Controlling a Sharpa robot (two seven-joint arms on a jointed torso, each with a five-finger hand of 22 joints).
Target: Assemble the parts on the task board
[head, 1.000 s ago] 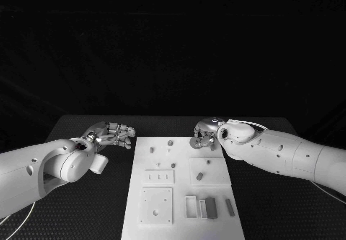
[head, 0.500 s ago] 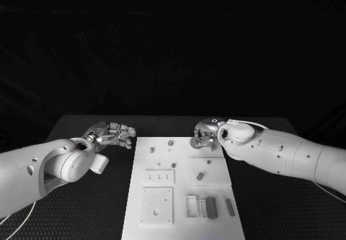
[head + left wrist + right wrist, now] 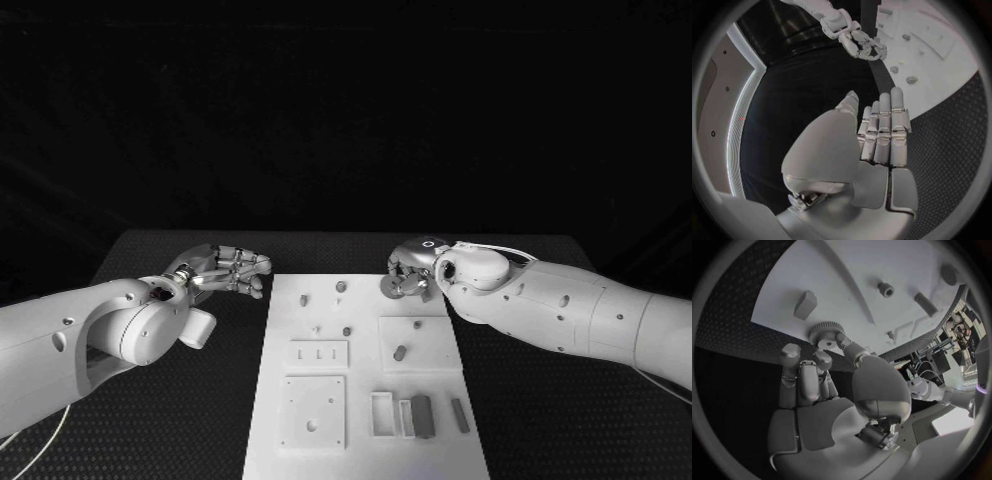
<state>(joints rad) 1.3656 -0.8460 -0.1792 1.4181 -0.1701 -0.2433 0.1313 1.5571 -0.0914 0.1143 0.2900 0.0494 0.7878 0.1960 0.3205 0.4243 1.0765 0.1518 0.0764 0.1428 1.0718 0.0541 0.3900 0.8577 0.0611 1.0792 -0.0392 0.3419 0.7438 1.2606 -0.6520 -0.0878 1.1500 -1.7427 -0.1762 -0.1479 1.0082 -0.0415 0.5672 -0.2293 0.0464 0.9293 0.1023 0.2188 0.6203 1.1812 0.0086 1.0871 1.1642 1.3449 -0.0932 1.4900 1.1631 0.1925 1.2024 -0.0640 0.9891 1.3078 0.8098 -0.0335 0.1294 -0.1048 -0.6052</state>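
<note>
Right robot hand pinches a small grey toothed gear at the white rectangular task board's far edge. Left robot hand released, fingers straight, over black counter beside the board.

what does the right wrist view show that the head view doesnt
Only the right wrist view shows that the piece at the right hand is a toothed round gear, with fingertips touching it; whether it is gripped is not clear. Only the head view shows the near blocks. Both show the white task board, the right hand at its far right corner, and small parts lying on it.
</note>
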